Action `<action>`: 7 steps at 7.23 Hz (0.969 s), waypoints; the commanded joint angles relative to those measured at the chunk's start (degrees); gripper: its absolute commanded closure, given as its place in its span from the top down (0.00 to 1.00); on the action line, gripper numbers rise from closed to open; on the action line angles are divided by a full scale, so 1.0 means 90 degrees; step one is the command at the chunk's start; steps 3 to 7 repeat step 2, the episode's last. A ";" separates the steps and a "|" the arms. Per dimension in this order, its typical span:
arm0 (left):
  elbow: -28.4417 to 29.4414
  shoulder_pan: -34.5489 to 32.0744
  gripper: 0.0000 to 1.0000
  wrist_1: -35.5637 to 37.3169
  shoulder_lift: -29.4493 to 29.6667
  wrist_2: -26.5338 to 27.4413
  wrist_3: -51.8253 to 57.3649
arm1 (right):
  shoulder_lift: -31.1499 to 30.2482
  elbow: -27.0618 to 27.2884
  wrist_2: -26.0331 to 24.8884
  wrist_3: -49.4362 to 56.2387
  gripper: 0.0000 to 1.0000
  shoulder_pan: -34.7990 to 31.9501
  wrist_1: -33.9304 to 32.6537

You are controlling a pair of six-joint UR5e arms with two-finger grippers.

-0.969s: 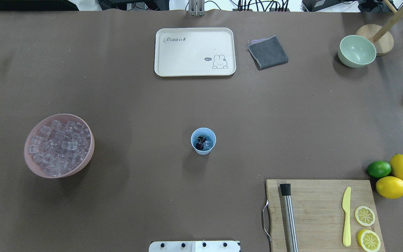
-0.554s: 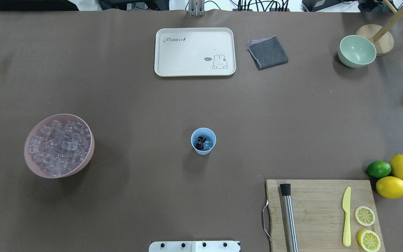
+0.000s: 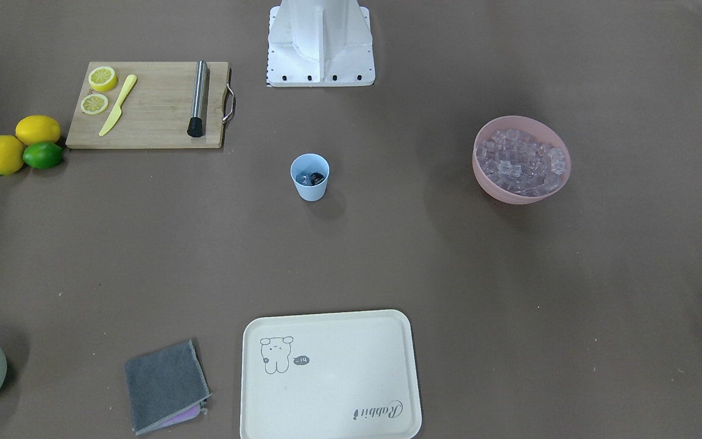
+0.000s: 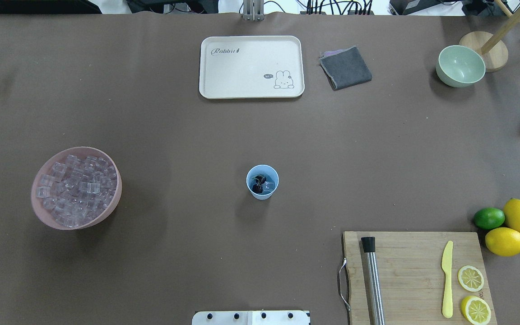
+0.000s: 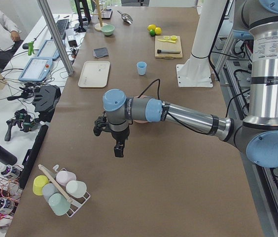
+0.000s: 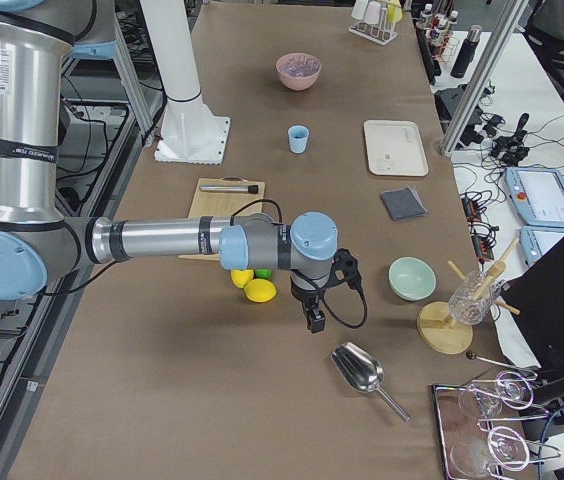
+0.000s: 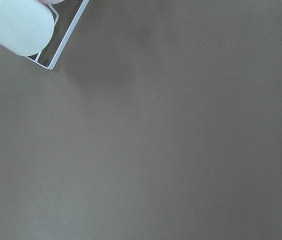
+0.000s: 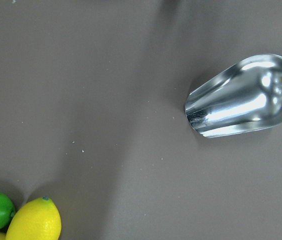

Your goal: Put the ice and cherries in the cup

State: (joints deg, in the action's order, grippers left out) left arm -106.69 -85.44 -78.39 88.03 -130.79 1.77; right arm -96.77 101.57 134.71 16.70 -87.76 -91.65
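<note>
The cup [image 4: 262, 182] stands upright at the middle of the counter [image 4: 174, 135], apart from everything else. Inside it lie the dark cherries [image 4: 257, 185], with a clear cube of ice [image 4: 268, 184] touching them at their 3 o'clock. In the overhead view a pink bowl [image 4: 79, 225] heaped with more cubes sits well away at the cup's 9 o'clock. A cream tray [image 4: 251, 65] lies at 12 o'clock, a folded grey cloth [image 4: 345, 67] at 1 o'clock and a green bowl [image 4: 461, 65] at 2 o'clock. A wooden board [image 4: 409, 266] lies at 4 o'clock, with two lemons [image 4: 519, 216] and a lime [image 4: 489, 218] touching each other off its far corner.

Neither arm reaches into the overhead or front view. The left claw [image 5: 119, 148] hangs above bare counter far from the cup, pointing down; the side view is its only view, so I cannot tell whether it is released or clenched. The right claw [image 6: 314, 320] hangs just beside the lemons, with a steel scoop [image 6: 362, 370] at its 5 o'clock, and I cannot tell its state either.
</note>
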 commanded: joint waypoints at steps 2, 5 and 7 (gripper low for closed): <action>-0.0049 -0.0047 0.98 -0.0010 0.0004 0.0011 -0.0001 | -0.0038 0.0023 0.0003 0.0000 1.00 -0.0015 -0.0002; -0.0049 -0.0047 0.98 -0.0010 0.0004 0.0011 -0.0001 | -0.0038 0.0023 0.0003 0.0000 1.00 -0.0015 -0.0002; -0.0049 -0.0047 0.98 -0.0010 0.0004 0.0011 -0.0001 | -0.0038 0.0023 0.0003 0.0000 1.00 -0.0015 -0.0002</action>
